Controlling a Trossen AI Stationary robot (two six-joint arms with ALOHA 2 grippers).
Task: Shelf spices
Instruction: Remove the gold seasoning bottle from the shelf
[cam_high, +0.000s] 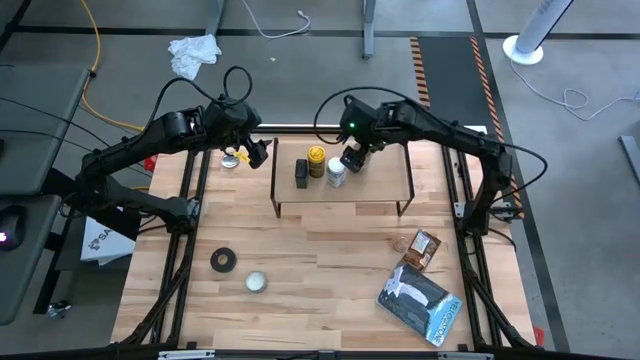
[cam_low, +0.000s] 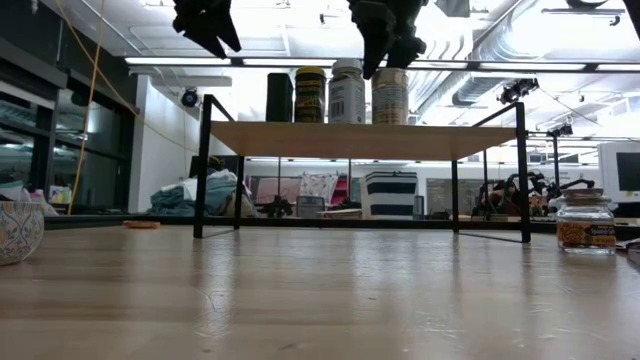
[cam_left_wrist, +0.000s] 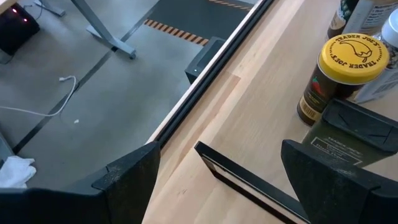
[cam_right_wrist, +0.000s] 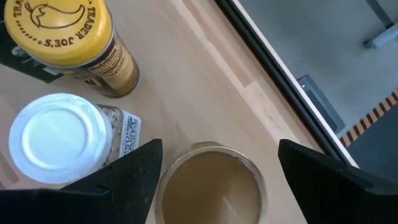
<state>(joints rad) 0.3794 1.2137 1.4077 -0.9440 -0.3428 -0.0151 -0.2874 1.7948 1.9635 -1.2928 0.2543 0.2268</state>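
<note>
The shelf (cam_high: 375, 195) stands at the table's far middle, on thin black legs. On its wood top stand a dark bottle (cam_high: 302, 173), a yellow-lidded jar (cam_high: 316, 158), a white-capped bottle (cam_high: 336, 177) and a tan-lidded jar (cam_right_wrist: 211, 186). My right gripper (cam_high: 352, 158) hovers open just above the tan-lidded jar, one finger to each side of its lid. My left gripper (cam_high: 258, 150) hangs open in the air beside the shelf's far left corner (cam_left_wrist: 205, 152), holding nothing. A tiny jar (cam_low: 585, 222) and a brown packet (cam_high: 425, 250) lie on the table at the right.
A black tape roll (cam_high: 224, 260) and a round patterned bowl (cam_high: 256, 282) lie at the near left. A blue and white bag (cam_high: 417, 298) lies near right. A small silvery and yellow thing sits at the left, by the shelf's far left corner.
</note>
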